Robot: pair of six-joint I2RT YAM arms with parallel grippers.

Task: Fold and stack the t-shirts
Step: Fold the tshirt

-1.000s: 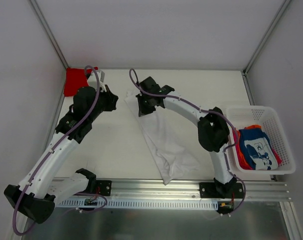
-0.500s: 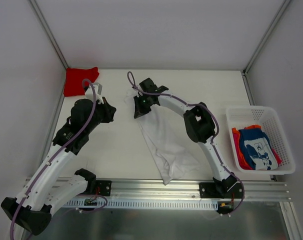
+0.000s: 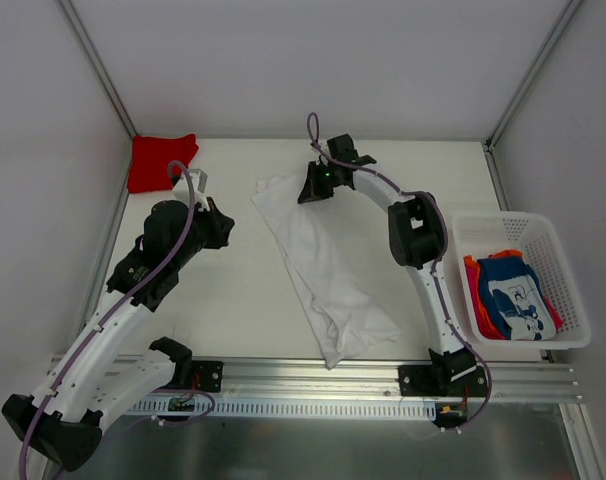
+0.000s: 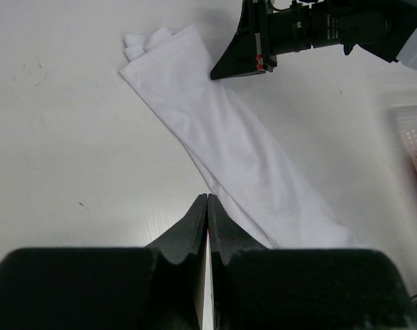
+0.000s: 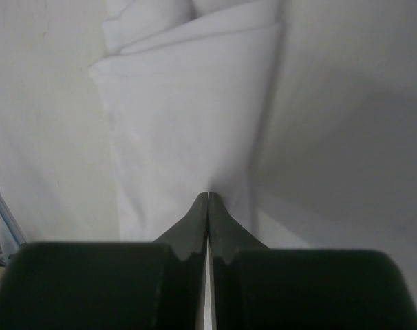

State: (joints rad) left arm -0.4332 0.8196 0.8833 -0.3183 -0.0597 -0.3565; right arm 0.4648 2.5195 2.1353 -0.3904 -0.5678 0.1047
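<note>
Left jaws: pressed together tip to tip, with nothing between them.
Left jaws, position: above the bare table (image 3: 223,290), at 9 o'clock of the white t-shirt (image 3: 323,270) and apart from it.
Right jaws: pressed together, with no gap visible. The tips sit at the cloth of the white t-shirt. I cannot tell whether any cloth is pinched between them.
Right jaws, position: at the 1 o'clock corner of the white t-shirt's far end. My right arm reaches over the table towards 12 o'clock.
White t-shirt: lies flat on the table as a long narrow strip, running from 11 o'clock to 5 o'clock. The far end shows folded layers and the near end is rumpled.
Red t-shirt (image 3: 161,160): a folded bundle in the table's 10 o'clock corner, well apart from the white t-shirt. It lies near my left jaws, at their 11 o'clock.
Basket (image 3: 553,225): white mesh, at the table's 3 o'clock edge.
Basket contents: the blue t-shirt (image 3: 513,290) with white print lies on top. The orange-red t-shirt (image 3: 476,300) shows beneath it on its 9 o'clock side.
</note>
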